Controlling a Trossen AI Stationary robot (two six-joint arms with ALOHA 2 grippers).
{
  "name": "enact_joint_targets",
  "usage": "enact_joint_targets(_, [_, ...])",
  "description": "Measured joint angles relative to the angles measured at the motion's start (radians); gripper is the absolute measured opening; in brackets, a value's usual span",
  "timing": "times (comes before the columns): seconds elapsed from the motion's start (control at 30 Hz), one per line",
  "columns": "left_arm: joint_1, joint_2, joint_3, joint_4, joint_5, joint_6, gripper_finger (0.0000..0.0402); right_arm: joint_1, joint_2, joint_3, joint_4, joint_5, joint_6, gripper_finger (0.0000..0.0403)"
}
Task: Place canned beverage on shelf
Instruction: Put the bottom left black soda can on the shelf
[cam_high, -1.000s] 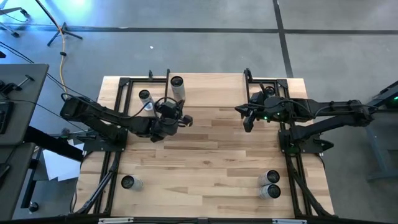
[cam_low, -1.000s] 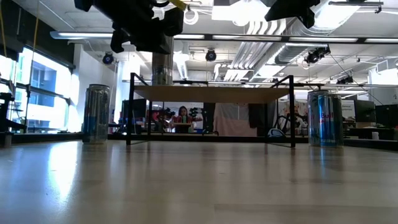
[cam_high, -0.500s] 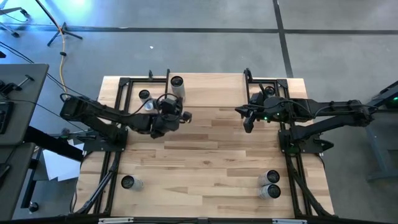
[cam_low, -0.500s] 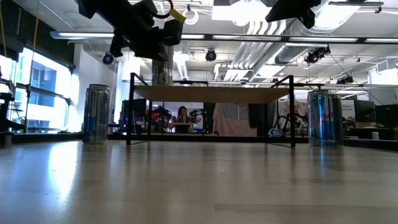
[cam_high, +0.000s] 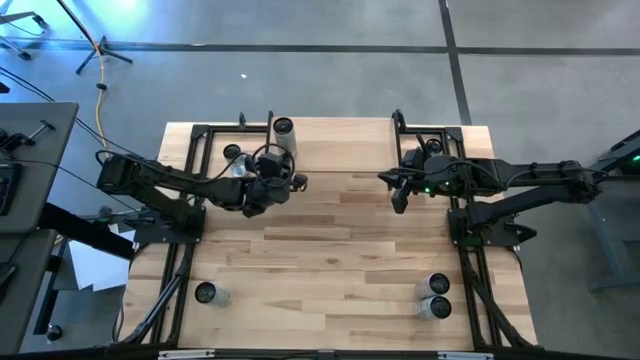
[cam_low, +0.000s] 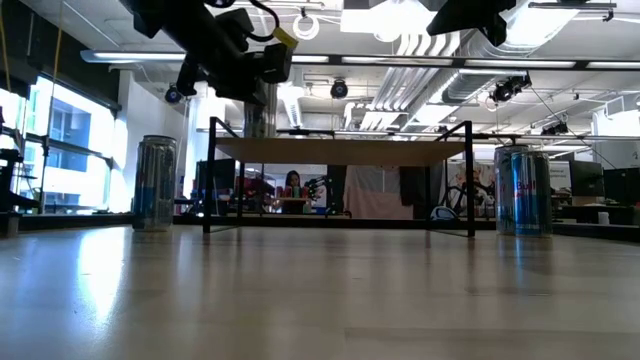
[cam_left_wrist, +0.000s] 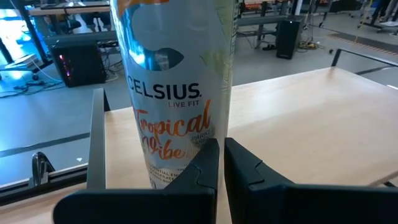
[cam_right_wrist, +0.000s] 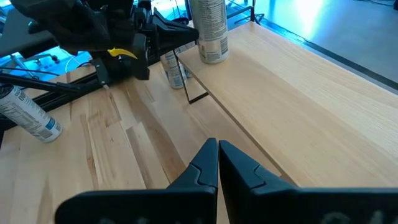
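1. So the tall white Celsius can with orange "Tropical Vibe" lettering (cam_left_wrist: 177, 93) is standing upright on the small raised light-wood shelf on thin black tube legs (cam_high: 340, 145), right at the shelf's left end nearer its front corner. From overhead you see its round black top and silvery side.
2. The left gripper (cam_high: 292, 182) hangs in the air just beside the shelf's front edge, up against that can and pushing it back. Its two dark fingers (cam_left_wrist: 202, 168) are pressed together with nothing between them, and the can sits just past the tips in the left wrist view.
3. The right gripper (cam_high: 398, 200) is parked over the table on the right side, in front of the shelf's right end, well apart from the can. Its fingers (cam_right_wrist: 208, 163) are pressed together too, holding nothing.
4. Other cans around: a slim silver can (cam_high: 233, 155) stands on the big wooden tabletop (cam_high: 330, 260) just left of the shelf, one more silver can (cam_high: 205, 294) sits near the front-left corner, and a pair of cans (cam_high: 436, 298) stands touching near the front-right corner.
5. In the low view, a person (cam_low: 293, 188) shows far back in the room under the shelf board.
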Motion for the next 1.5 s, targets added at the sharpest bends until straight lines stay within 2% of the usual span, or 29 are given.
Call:
enact_joint_targets(0.53, [0.081, 0.000, 0.000, 0.048, 0.058, 0.048, 0.0000, 0.000, 0.000, 0.000, 0.000, 0.000, 0.001, 0.0000])
enact_joint_targets(0.8, [0.123, 0.000, 0.000, 0.236, 0.178, 0.218, 0.0000, 0.000, 0.000, 0.000, 0.001, 0.000, 0.001, 0.0000])
enact_joint_targets(0.9, [0.130, -0.004, -0.001, 0.315, 0.203, 0.327, 0.0000, 0.000, 0.000, 0.000, 0.001, 0.000, 0.001, 0.0000])
enact_joint_targets(0.97, [0.124, -0.037, 0.001, 0.322, 0.262, 0.388, 0.0000, 0.000, 0.000, 0.000, 0.001, 0.000, 0.002, 0.0000])
enact_joint_targets(1.1, [0.067, -0.148, 0.035, 0.198, 0.439, 0.449, 0.0000, 0.001, 0.000, 0.000, 0.001, -0.003, 0.002, 0.0000])
enact_joint_targets(1.17, [0.031, -0.211, 0.038, 0.103, 0.461, 0.499, 0.0000, 0.001, 0.000, -0.001, 0.003, -0.010, 0.002, 0.0000])
enact_joint_targets(1.27, [0.003, -0.312, 0.039, -0.053, 0.377, 0.515, 0.0000, 0.001, 0.000, -0.007, 0.008, -0.014, 0.016, 0.0000])
enact_joint_targets(1.37, [0.024, -0.402, 0.039, -0.253, 0.285, 0.400, 0.0000, 0.001, 0.000, -0.014, 0.003, -0.020, 0.032, 0.0000])
enact_joint_targets(1.5, [0.084, -0.465, 0.039, -0.404, 0.245, 0.287, 0.0000, 0.001, 0.000, -0.014, 0.002, -0.019, 0.036, 0.0000])
